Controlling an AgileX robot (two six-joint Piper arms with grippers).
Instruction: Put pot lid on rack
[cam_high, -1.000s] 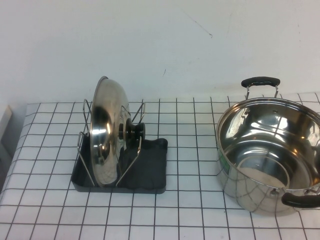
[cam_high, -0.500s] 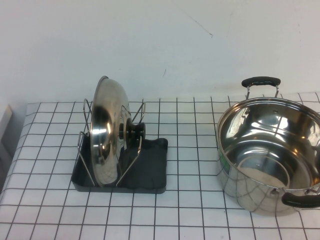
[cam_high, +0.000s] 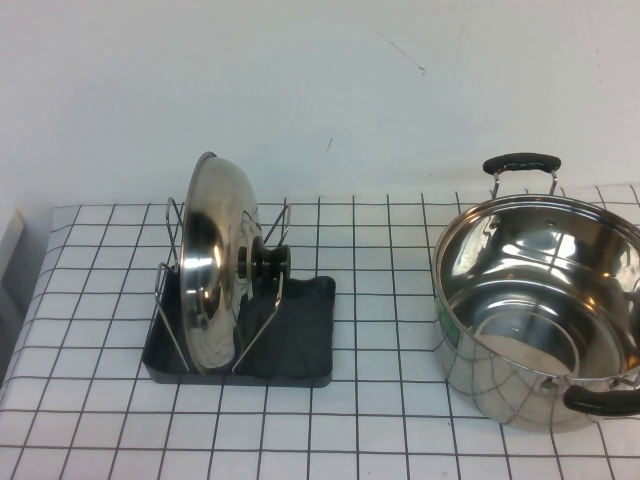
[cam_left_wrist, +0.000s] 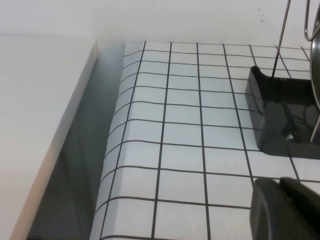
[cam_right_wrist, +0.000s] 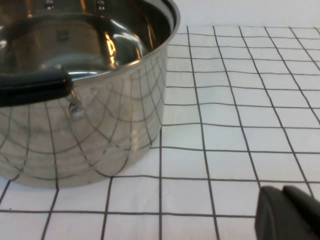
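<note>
The shiny steel pot lid stands on edge in the rack, its black knob facing right between the wire uprights. A sliver of the lid's rim and the rack's black tray show in the left wrist view. My left gripper hovers low over the checked cloth in front of the rack, shut and holding nothing. My right gripper is shut too, empty, beside the pot's near side. Neither arm appears in the high view.
A deep steel pot with two black handles stands open at the right; its wall fills much of the right wrist view. The table's left edge drops to a white ledge.
</note>
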